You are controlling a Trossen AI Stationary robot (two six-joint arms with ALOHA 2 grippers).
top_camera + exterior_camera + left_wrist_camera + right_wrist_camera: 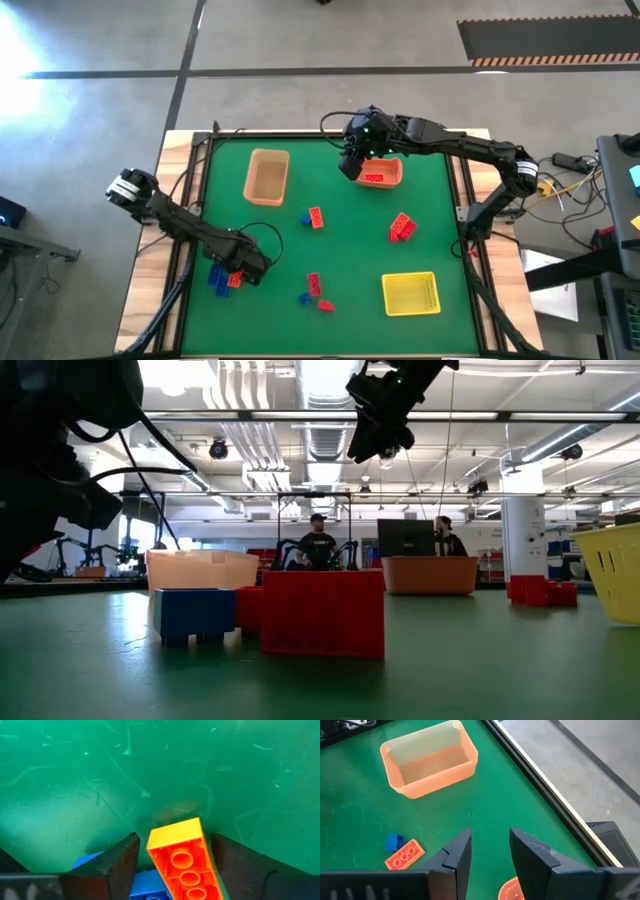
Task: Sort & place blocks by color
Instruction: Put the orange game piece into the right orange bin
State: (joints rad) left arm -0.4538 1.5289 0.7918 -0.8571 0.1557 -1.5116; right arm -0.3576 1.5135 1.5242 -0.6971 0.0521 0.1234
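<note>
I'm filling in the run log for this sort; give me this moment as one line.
left gripper: open, around orange block beside blue blocks | right gripper: open, empty, above orange bin | tan bin: empty

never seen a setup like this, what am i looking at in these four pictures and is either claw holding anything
These are two dark robot arms at a green table, sorting toy bricks by colour. One picture looks down from above, one looks level across the tabletop, and two come from cameras on the arms' wrists.

On the table lie a tan bin, an orange bin with a red brick inside, a yellow bin, and scattered blue, orange and red bricks.

The left gripper is low at the near left, fingers open either side of an orange brick lying beside blue ones; it is not clamped. The right gripper hangs above the orange bin, open and empty.
</note>
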